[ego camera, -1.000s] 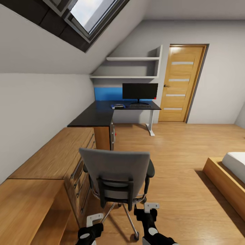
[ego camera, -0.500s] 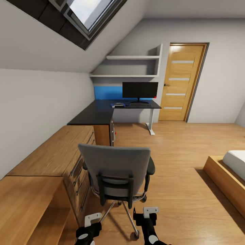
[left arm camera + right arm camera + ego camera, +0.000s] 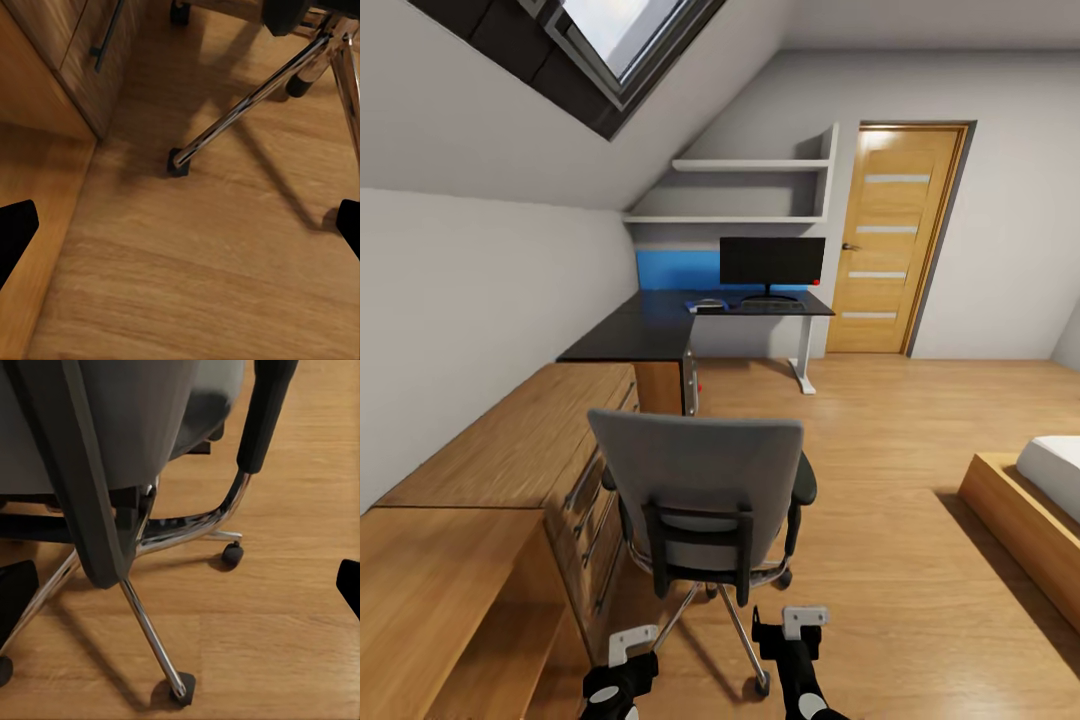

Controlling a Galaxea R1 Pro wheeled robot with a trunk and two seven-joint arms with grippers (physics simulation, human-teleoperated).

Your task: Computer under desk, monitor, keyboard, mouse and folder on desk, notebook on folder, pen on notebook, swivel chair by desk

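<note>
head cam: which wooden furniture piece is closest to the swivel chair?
The light wooden low cabinet with drawer handles, right beside the grey swivel chair on its left. The wooden bed frame and wooden door stand farther off.

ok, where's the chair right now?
In the head view the chair stands on the floor at lower centre, back turned to the camera, just ahead of both hands, beside the wooden cabinets and well short of the desk.

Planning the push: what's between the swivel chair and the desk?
In the head view, bare wooden floor lies between the swivel chair and the desk; low wooden cabinets run alongside.
</note>
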